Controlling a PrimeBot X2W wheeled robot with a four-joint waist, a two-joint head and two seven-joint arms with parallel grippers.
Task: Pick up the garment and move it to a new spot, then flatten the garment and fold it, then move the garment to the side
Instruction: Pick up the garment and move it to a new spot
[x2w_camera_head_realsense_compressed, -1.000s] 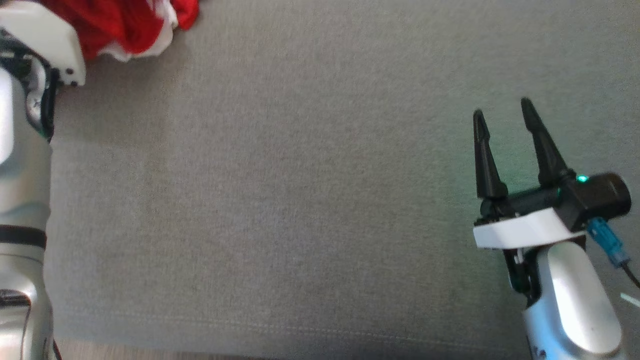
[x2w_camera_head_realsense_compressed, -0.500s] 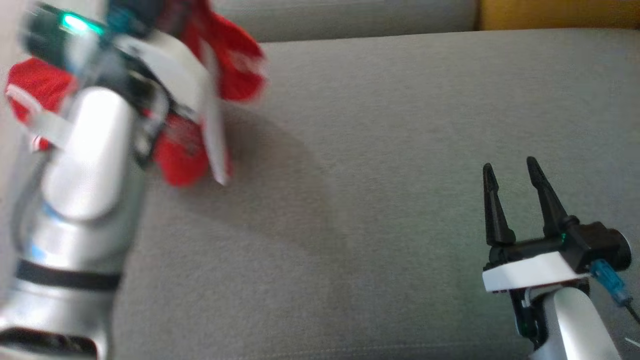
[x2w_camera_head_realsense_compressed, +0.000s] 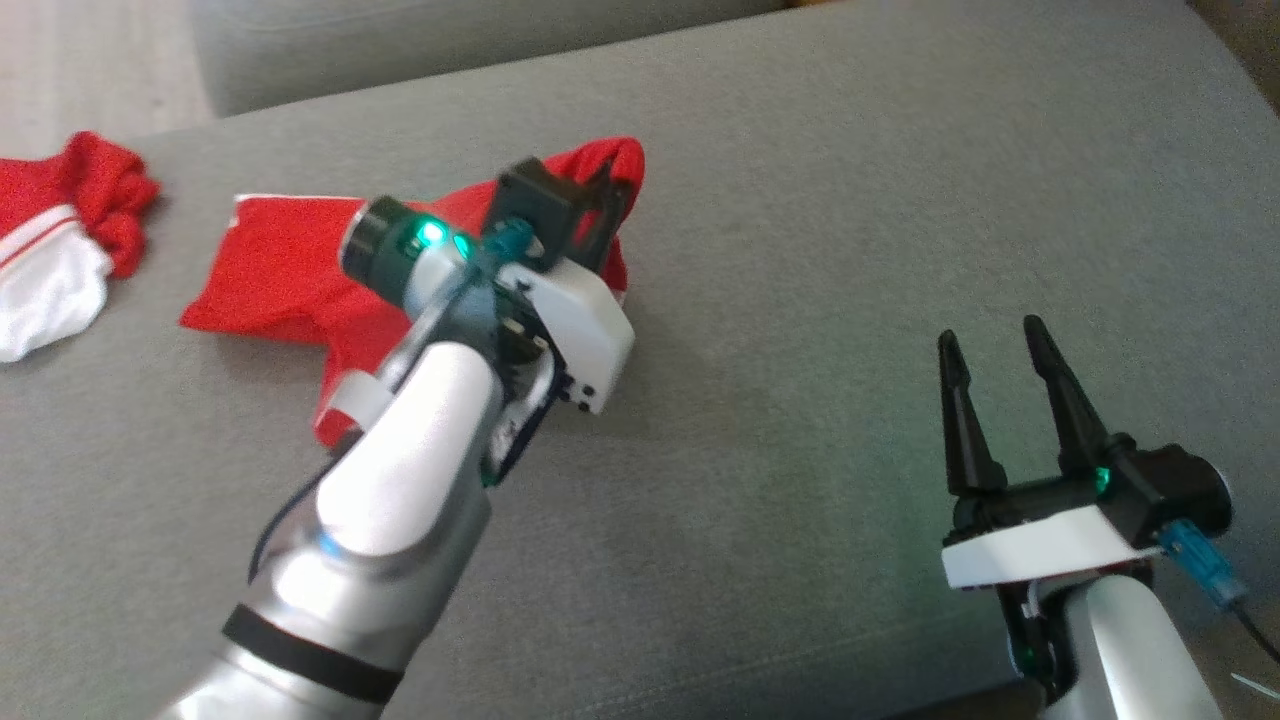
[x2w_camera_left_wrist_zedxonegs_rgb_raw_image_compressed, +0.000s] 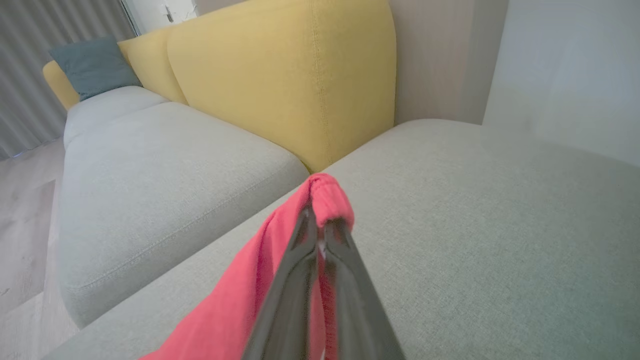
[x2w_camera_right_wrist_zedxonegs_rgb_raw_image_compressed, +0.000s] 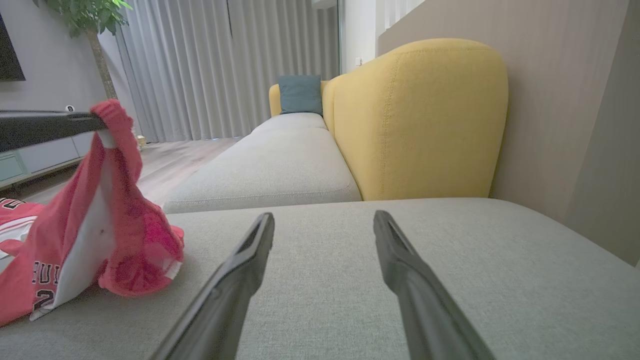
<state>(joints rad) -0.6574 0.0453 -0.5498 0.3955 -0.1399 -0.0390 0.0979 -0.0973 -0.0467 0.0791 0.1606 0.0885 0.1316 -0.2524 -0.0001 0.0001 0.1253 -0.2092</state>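
Observation:
The garment (x2w_camera_head_realsense_compressed: 280, 285) is a red jersey with white trim, and most of it lies on the grey couch seat (x2w_camera_head_realsense_compressed: 800, 250). My left gripper (x2w_camera_head_realsense_compressed: 612, 195) is shut on one bunched edge and holds it up off the seat. In the left wrist view the fingers (x2w_camera_left_wrist_zedxonegs_rgb_raw_image_compressed: 300, 260) pinch a red fold of the garment (x2w_camera_left_wrist_zedxonegs_rgb_raw_image_compressed: 235, 310) at their tips. The right wrist view shows the garment (x2w_camera_right_wrist_zedxonegs_rgb_raw_image_compressed: 115, 235) hanging from the left gripper (x2w_camera_right_wrist_zedxonegs_rgb_raw_image_compressed: 95, 122) and trailing down to the cushion. My right gripper (x2w_camera_head_realsense_compressed: 990, 335) hovers open and empty over the seat's right part, well apart from the cloth; its fingers (x2w_camera_right_wrist_zedxonegs_rgb_raw_image_compressed: 240, 265) spread wide.
A separate heap of red and white cloth (x2w_camera_head_realsense_compressed: 60, 250) lies at the far left. A yellow backrest (x2w_camera_right_wrist_zedxonegs_rgb_raw_image_compressed: 420, 120) stands behind the seat, beside a second grey cushion (x2w_camera_left_wrist_zedxonegs_rgb_raw_image_compressed: 150, 170) and a teal pillow (x2w_camera_right_wrist_zedxonegs_rgb_raw_image_compressed: 300, 94). Wooden floor (x2w_camera_left_wrist_zedxonegs_rgb_raw_image_compressed: 25, 240) lies beyond the left edge.
The head camera has shifted. My left arm has swung from the far left toward the seat's middle, dragging the garment with it and lifting one edge. The right gripper stays open.

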